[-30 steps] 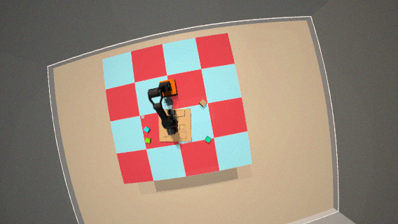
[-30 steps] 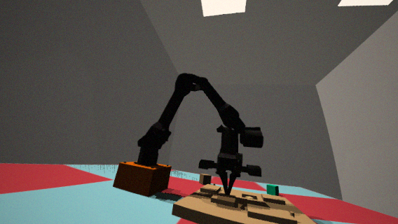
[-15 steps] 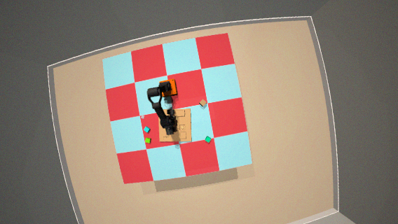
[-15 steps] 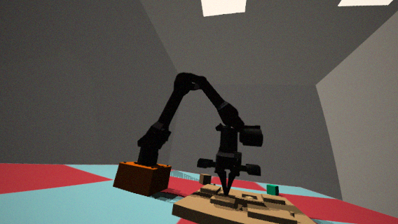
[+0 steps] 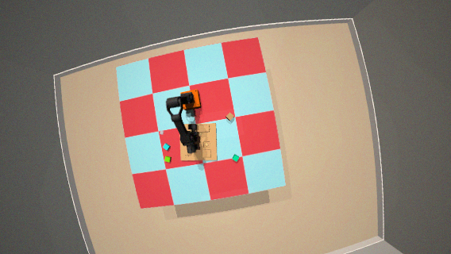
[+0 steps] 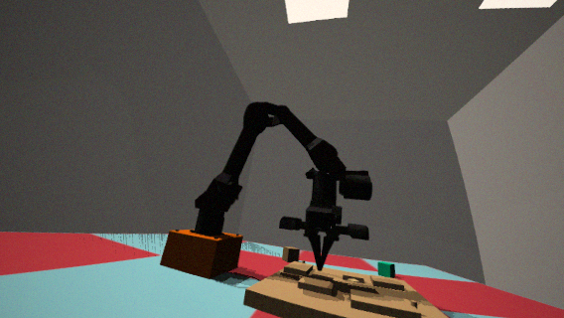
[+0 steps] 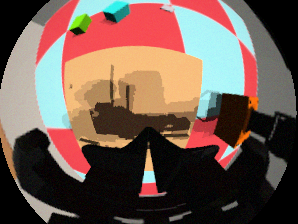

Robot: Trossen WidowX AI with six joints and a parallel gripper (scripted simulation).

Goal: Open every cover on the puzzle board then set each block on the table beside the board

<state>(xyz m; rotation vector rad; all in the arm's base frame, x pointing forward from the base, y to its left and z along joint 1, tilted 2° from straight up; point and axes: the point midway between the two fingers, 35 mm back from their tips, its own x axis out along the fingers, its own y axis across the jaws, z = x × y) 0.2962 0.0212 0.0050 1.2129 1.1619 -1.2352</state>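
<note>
The tan puzzle board (image 5: 213,136) (image 6: 268,299) (image 7: 175,60) carries several raised tan covers, among them one cover (image 6: 318,285) near the fingers and another cover (image 6: 387,283) farther right. Arm and shadow hide part of it, so I cannot tell how each cover stands. A cyan block (image 5: 166,147) (image 7: 117,12), a lime block (image 5: 167,159) (image 7: 80,24), a green block (image 5: 236,158) (image 6: 386,269) and a tan block (image 5: 229,116) (image 6: 290,254) rest on the table clear of the board. My gripper (image 6: 320,268) (image 7: 148,129) is shut and empty, fingertips down, low over the board.
The orange arm base (image 5: 194,99) (image 6: 199,255) stands beyond one edge of the board. A small whitish piece (image 5: 161,132) (image 7: 167,8) lies on the checkered table (image 5: 262,132) near the cyan block. Raised covers surround the fingertips.
</note>
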